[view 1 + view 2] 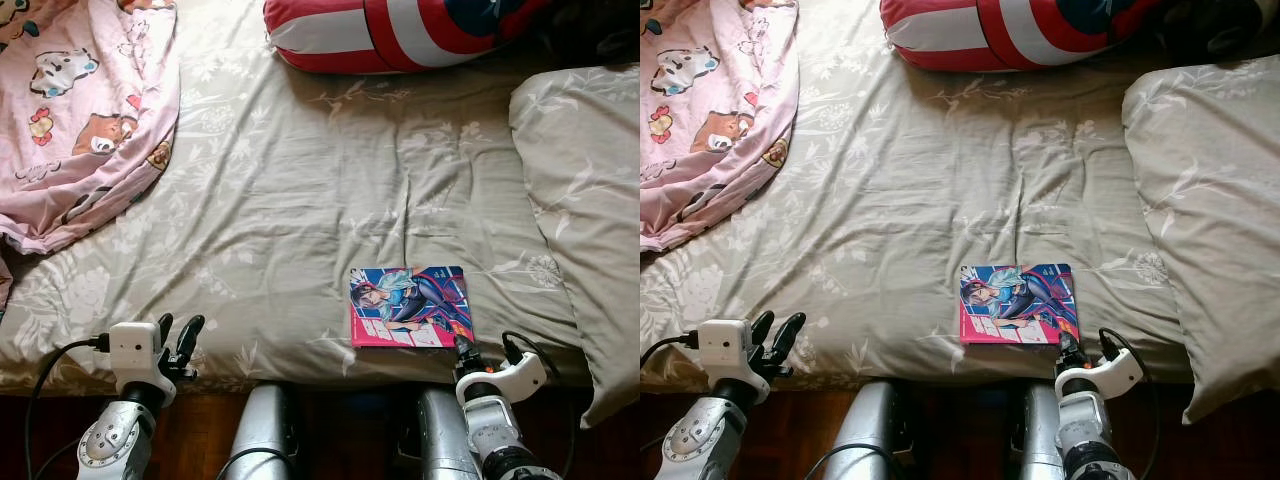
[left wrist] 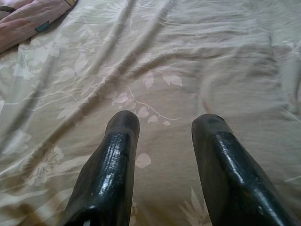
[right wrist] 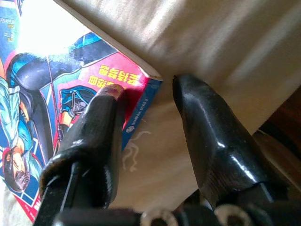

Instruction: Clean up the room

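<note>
A: Setting. A bed [image 1: 300, 200] covered by a beige floral sheet, seen from its near edge. A pink cartoon-print blanket [image 1: 80, 110] lies crumpled at the robot's far left, a red, white and blue striped cushion [image 1: 390, 30] at the far side, and a beige pillow [image 1: 585, 200] at the right.

B: And the item to be tidied?

A: A comic book [image 1: 410, 306], face up and flat on the sheet, near the bed's front edge and right of centre. It is the one loose small object here, so it is judged to be the present target.

B: Position of the right gripper [image 3: 146, 101]?

A: At the book's near right corner. Its fingers stand apart, one over the cover, the other over bare sheet just beside the corner. Nothing is clamped. The straddling pose suggests an attempt to catch the thin edge, since a flat book offers little else to pinch.

B: The left gripper [image 2: 164, 127]?

A: Raised over bare sheet at the front edge, well apart from the book, fingers spread and holding nothing. It appears idle.
</note>
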Robot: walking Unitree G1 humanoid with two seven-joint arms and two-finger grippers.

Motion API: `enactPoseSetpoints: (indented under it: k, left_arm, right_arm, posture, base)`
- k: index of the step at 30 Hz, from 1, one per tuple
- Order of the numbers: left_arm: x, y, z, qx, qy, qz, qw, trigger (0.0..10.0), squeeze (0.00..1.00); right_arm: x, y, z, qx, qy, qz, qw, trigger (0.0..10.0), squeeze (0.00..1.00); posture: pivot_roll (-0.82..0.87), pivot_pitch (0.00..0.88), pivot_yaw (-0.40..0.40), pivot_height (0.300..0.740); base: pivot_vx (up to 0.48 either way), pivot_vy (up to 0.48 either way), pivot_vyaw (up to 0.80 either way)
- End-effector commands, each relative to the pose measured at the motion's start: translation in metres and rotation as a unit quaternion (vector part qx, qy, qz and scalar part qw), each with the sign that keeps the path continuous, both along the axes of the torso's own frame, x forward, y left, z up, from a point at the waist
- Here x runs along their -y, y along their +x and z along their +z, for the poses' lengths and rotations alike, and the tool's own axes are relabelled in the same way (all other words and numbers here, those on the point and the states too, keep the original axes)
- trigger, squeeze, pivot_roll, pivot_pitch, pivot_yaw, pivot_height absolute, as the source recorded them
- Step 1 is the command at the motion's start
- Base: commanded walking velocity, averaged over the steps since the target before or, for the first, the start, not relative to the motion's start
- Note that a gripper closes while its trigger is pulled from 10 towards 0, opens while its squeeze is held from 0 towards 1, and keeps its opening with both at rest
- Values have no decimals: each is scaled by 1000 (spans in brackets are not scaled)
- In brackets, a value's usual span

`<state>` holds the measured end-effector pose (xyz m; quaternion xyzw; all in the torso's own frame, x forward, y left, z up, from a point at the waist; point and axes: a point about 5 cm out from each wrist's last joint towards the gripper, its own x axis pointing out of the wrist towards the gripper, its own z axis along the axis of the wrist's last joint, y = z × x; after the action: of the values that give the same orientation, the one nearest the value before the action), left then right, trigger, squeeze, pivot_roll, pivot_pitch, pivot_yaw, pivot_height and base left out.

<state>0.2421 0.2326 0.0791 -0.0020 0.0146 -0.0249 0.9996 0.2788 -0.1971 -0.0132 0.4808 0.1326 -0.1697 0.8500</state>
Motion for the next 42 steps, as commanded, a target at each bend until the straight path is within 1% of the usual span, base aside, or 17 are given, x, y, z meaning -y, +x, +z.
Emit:
enactPoseSetpoints:
  k: [1, 6, 14, 17, 20, 21, 23, 24, 25, 27, 29, 30, 31, 33, 35, 39, 42]
  left_arm:
    - [-7, -8, -11, -24, 8, 16, 1000, 10000, 0]
    - [-7, -9, -13, -25, 7, 20, 999, 10000, 0]
    - [-3, -7, -20, -26, -4, 28, 999, 10000, 0]
    - [-2, -6, -22, -25, -8, 31, 999, 10000, 0]
    - [-1, -3, -25, -24, -12, 36, 999, 10000, 0]
    - [-1, -1, -28, -25, -17, 43, 999, 10000, 0]
    - [-1, 1, -29, -27, -20, 46, 998, 10000, 0]
    - [-1, 2, -31, -30, -21, 48, 998, 10000, 0]
    - [0, 3, -33, -32, -22, 48, 998, 10000, 0]
    - [0, 3, -33, -32, -22, 48, 998, 10000, 0]
    - [1, 7, -38, -41, -26, 51, 998, 10000, 0]
    - [1, 7, -38, -41, -26, 51, 998, 10000, 0]
    - [2, 11, -43, -50, -30, 54, 997, 10000, 0]
    - [2, 13, -46, -57, -32, 55, 996, 10000, 0]
    - [2, 16, -53, -74, -36, 59, 995, 10000, 0]
    - [2, 18, -61, -96, -37, 62, 993, 10000, 0]
    - [1, 17, -76, -142, -47, 68, 986, 10000, 0]
  right_arm:
    - [-3, -14, -13, -26, 8, -2, 1000, 10000, 0]
    - [4, -11, -5, 19, -6, -17, 1000, 10000, 0]
    - [11, -14, 0, 60, -19, -31, 998, 10000, 0]
    - [10, -16, 2, 73, -26, -25, 997, 10000, 0]
    - [9, -17, 5, 81, -51, -7, 995, 10000, 0]
    - [10, -14, 11, 89, -106, 23, 990, 10000, 0]
    - [10, -12, 16, 96, -141, 39, 985, 10000, 0]
    - [11, -10, 20, 102, -163, 48, 980, 10000, 0]
    - [12, -8, 23, 105, -175, 52, 978, 10000, 0]
    - [12, -8, 23, 105, -175, 52, 978, 10000, 0]
    - [13, -1, 36, 130, -227, 83, 962, 10000, 0]
    - [13, -1, 36, 130, -227, 83, 962, 10000, 0]
    - [16, 4, 45, 141, -269, 99, 948, 10000, 0]
    - [19, 6, 47, 135, -283, 102, 944, 10000, 0]
    - [26, 6, 42, 104, -311, 114, 938, 10000, 0]
    - [29, 2, 35, 75, -320, 120, 937, 10000, 0]
    - [37, -12, 15, 4, -319, 110, 941, 10000, 0]
  posture:
    - [167, 367, 101, 635]
    - [158, 358, 91, 635]
    - [128, 329, 59, 635]
    - [123, 314, 46, 635]
    - [116, 288, 35, 635]
    - [114, 255, 28, 635]
    - [112, 246, 26, 635]
    - [102, 222, 22, 635]
    - [99, 215, 21, 635]
    - [99, 215, 21, 635]
    - [72, 170, 18, 635]
    - [72, 170, 18, 635]
    - [58, 148, 18, 639]
    - [51, 128, 18, 644]
    - [45, 98, 13, 654]
    - [47, 84, 10, 668]
    - [47, 40, 12, 683]
  base:
    - [0, 0, 0]
    - [0, 0, 0]
    - [0, 0, 0]
    - [0, 0, 0]
    - [0, 0, 0]
    - [0, 0, 0]
    - [0, 0, 0]
    - [0, 0, 0]
    - [0, 0, 0]
    - [0, 0, 0]
    - [0, 0, 0]
    - [0, 0, 0]
    - [0, 0, 0]
    - [0, 0, 0]
    - [0, 0, 0]
    - [0, 0, 0]
    - [0, 0, 0]
